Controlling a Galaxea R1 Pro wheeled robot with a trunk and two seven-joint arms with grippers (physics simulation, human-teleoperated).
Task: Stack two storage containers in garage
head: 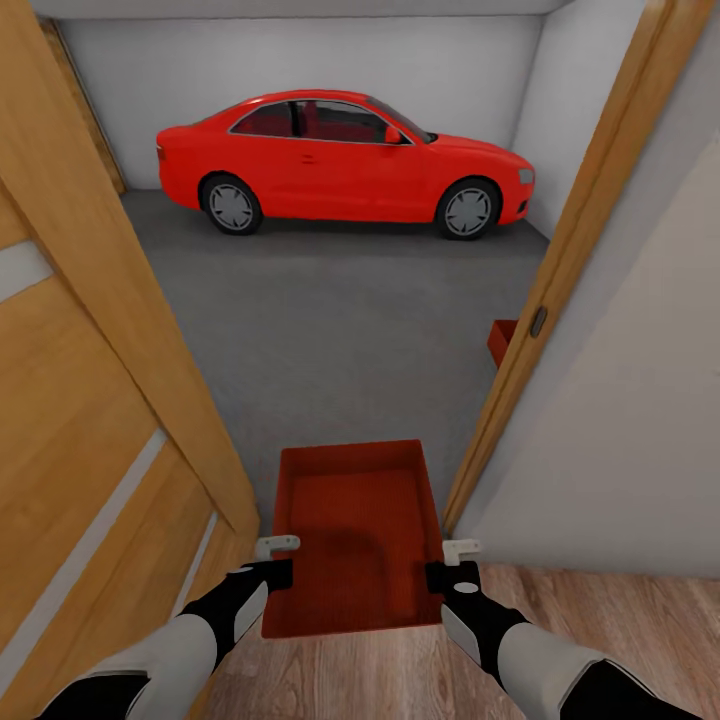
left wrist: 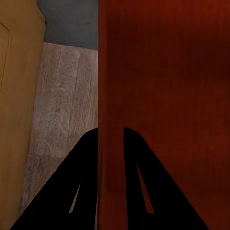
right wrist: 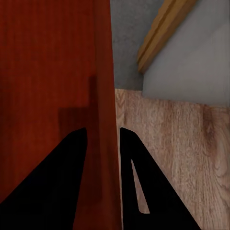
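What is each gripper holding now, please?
Left gripper: shut on the bin's left wall.
Right gripper: shut on its right wall.

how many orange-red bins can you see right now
2: one container held between the left gripper and right gripper at the doorway; another on the garage floor, partly hidden behind the door frame.

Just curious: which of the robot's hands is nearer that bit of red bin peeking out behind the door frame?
Right. The right hand grips the carried bin's right wall, on the side where the other bin sits; the left hand grips the opposite wall, farther off.
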